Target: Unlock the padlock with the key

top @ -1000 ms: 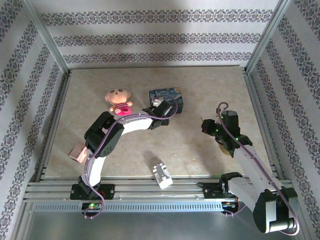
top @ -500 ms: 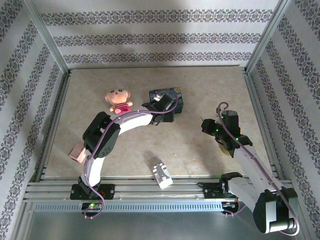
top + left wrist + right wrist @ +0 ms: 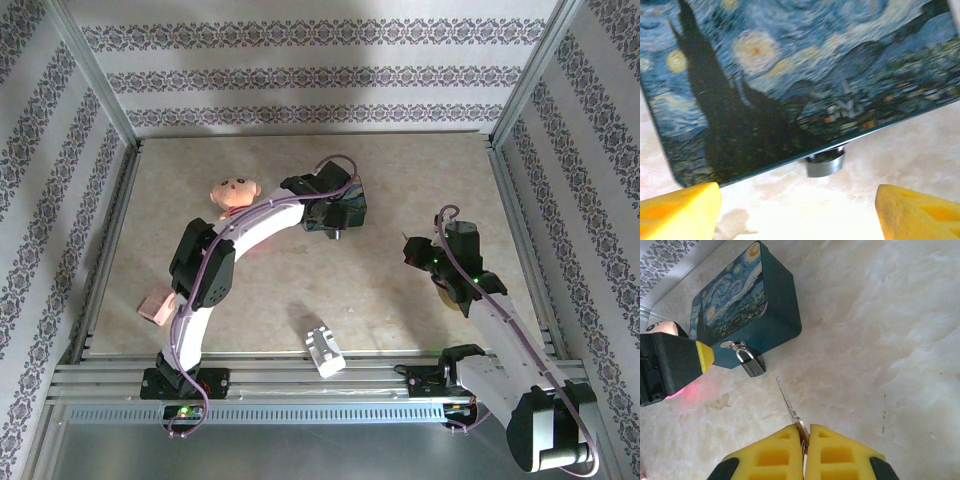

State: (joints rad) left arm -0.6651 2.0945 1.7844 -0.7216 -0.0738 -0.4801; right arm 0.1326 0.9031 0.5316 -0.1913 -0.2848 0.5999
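Padlock (image 3: 751, 362): tiny, dark grey body with a silvery shackle, shut and looped through the hasp on the side wall of the blue tin (image 3: 775, 300). Lies with its body out from that wall, ahead of the right claw (image 3: 805, 432) and off to its left, apart from it. In the left wrist view (image 3: 826, 161), blurred, half tucked under the tin's edge, just ahead of the wide-spread left claw (image 3: 797, 200), roughly midway between its fingers.

Key (image 3: 789, 404): thin, silvery, pinched at its head between the right claw's yellow fingertips. Blade straight out ahead, leaning left, tip towards the padlock but short of it.
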